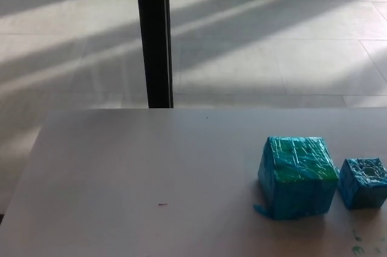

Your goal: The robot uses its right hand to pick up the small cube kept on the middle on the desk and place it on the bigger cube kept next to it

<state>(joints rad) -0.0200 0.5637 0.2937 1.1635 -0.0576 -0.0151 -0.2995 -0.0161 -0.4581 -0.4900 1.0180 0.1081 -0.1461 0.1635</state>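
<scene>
A big cube wrapped in blue-green tape stands on the grey desk, right of centre. Just to its right, near the picture's right edge, sits the small blue cube, with a narrow gap between the two. The small cube shows a dark round spot on its top face. Neither of my hands nor any part of my arms shows in the head view.
A black vertical post rises behind the desk's far edge, left of centre. Beyond it lies a pale tiled floor striped with sunlight. A few green marks dot the desk near the front right corner.
</scene>
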